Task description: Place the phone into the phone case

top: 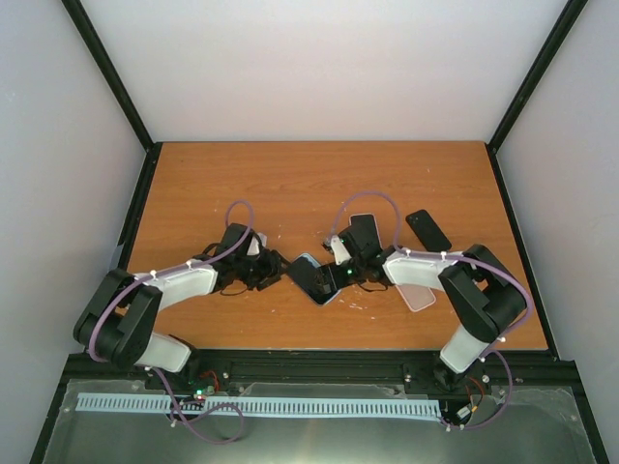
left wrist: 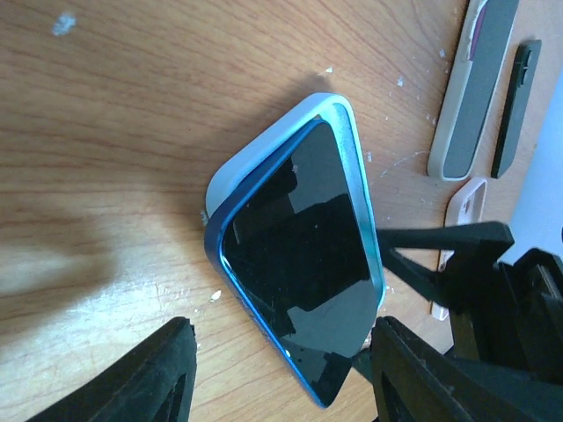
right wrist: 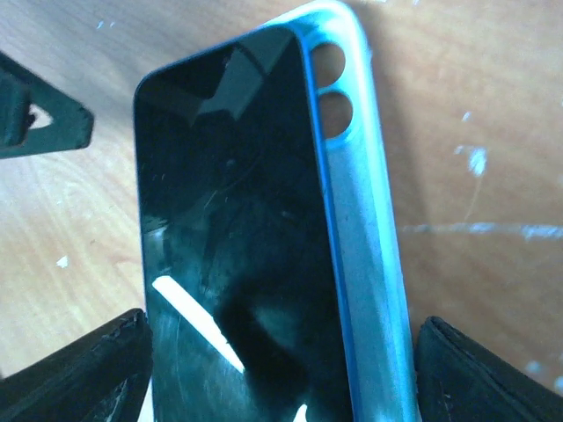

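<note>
At counter (top: 290,184) centre, phone (right wrist: 229,246) sits skewed on phone case (right wrist: 361,220); right hand (right wrist: 281,343) brackets their width, grip unclear; left hand (left wrist: 281,338) open at corner.

I'm working in a robotics lab test cell, not a lived-in room. Plain white panels (top: 319,68) box in a wooden tabletop (top: 290,184) on three sides, framed by black posts (top: 111,72). My left arm (top: 179,282) and right arm (top: 426,266) are bolted to a black rail (top: 319,367) at the near edge, trailing purple cables (top: 237,208). A slotted cable duct (top: 290,406) lies on sheet metal (top: 319,445) below. On the wood are some phones, a phone case (top: 305,262) and a loose clear case (top: 418,295).
</note>
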`<state>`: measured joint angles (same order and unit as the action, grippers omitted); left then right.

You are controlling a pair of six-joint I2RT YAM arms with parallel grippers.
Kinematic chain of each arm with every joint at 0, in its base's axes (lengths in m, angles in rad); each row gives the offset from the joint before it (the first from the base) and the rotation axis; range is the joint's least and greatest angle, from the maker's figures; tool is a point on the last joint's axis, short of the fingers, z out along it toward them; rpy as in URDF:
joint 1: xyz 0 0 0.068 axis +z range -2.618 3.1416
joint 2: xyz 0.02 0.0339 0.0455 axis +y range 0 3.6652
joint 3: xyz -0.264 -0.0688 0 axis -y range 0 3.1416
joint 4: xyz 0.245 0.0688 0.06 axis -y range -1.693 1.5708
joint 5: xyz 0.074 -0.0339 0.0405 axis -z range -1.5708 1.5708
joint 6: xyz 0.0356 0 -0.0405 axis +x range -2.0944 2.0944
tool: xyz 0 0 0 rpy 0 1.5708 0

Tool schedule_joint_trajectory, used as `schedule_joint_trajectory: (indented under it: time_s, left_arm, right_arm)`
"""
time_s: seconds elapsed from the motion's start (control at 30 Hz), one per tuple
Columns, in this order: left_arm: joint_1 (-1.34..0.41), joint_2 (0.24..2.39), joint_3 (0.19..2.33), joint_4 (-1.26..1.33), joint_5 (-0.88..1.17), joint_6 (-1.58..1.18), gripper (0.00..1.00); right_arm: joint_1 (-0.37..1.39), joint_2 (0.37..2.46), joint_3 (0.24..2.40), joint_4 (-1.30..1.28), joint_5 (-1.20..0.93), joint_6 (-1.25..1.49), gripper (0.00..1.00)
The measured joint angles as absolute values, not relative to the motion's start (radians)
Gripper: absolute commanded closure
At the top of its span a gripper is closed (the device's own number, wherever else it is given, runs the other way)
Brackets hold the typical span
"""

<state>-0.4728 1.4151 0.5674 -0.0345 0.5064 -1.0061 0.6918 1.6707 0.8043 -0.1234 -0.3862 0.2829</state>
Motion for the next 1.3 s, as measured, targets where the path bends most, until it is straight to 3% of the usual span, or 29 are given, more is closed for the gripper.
schedule_joint_trajectory:
  time_s: [0.2, 0.47, 0.6, 0.83, 1.3]
  left_arm:
    - [-0.473, 1.418, 0.567, -0.051, 0.501, -0.995, 0.51]
    - [-0.473, 1.405, 0.544, -0.053, 0.502, -0.989, 0.54]
    - [-0.473, 1.426, 0.543, -0.055, 0.502, -0.984, 0.62]
    - [-0.474, 1.444, 0.548, -0.081, 0.481, -0.954, 0.76]
    - [-0.475, 1.473, 0.548, -0.041, 0.468, -0.942, 0.96]
  right_arm:
    - [0.734, 1.635, 0.731, -0.044, -0.451, 0.448, 0.28]
    - [0.836, 1.636, 0.699, 0.035, -0.453, 0.613, 0.51]
    - [0.83, 1.63, 0.699, 0.023, -0.372, 0.645, 0.62]
    - [0.811, 1.626, 0.699, 0.062, -0.289, 0.704, 0.67]
    - [0.801, 1.728, 0.718, 0.194, -0.334, 0.754, 0.7]
